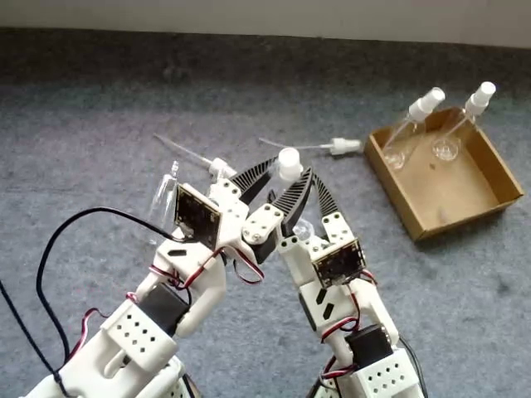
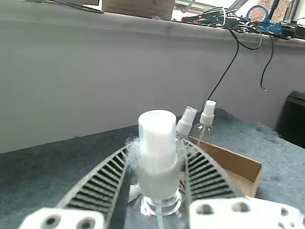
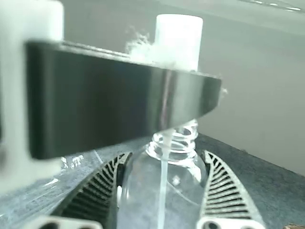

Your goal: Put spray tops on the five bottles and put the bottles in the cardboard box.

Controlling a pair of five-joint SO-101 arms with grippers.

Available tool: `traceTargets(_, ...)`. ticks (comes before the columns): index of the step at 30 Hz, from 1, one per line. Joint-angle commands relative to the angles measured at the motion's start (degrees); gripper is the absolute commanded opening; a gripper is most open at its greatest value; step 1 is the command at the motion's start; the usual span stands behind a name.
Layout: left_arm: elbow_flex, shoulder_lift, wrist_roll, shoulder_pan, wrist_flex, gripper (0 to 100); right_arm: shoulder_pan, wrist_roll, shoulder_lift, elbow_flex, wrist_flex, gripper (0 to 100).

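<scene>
We see left gripper [image 2: 157, 152] clenched on spray top [image 2: 157, 124] over clear bottle [image 3: 162, 191] grasped by right gripper [image 3: 164, 155]; cardboard box [image 1: 465, 186] toward table's right edge.

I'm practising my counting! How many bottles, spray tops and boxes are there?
Bottles: 4 (box bottle, second box bottle, held bottle, loose bottle)
Spray tops: 5 (fitted spray top, second fitted spray top, held spray top, loose spray top, second loose spray top)
Cardboard box: 1
Total: 10

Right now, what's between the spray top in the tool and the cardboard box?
A loose spray top lies on the carpet, its tube pointing away from the box; the high view shows it.
</scene>
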Motion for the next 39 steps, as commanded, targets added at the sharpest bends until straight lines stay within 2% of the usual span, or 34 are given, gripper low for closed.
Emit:
traceTargets(1,-4.79,0.48,0.53,0.57,5.98,0,-0.04,0.18,-0.92,8.31,-2.42,13.0)
traceTargets(12,-7.43,0.57,0.44,0.75,6.59,0,-0.13,0.18,-0.92,8.48,-2.42,13.0)
traceTargets(23,-9.27,0.66,0.44,1.1,15.82,0,-0.04,0.18,-0.92,8.48,-2.42,13.0)
traceTargets(26,-9.71,0.57,-0.09,2.77,15.91,0,-0.04,0.18,-0.92,8.13,-2.42,13.0)
traceTargets(30,-9.8,0.48,-4.66,4.18,15.82,0,-0.04,0.18,-0.92,8.13,-2.42,13.0)
traceTargets(39,-10.86,0.48,-4.92,3.74,15.74,0,-0.04,0.18,-0.92,8.31,-2.42,13.0)
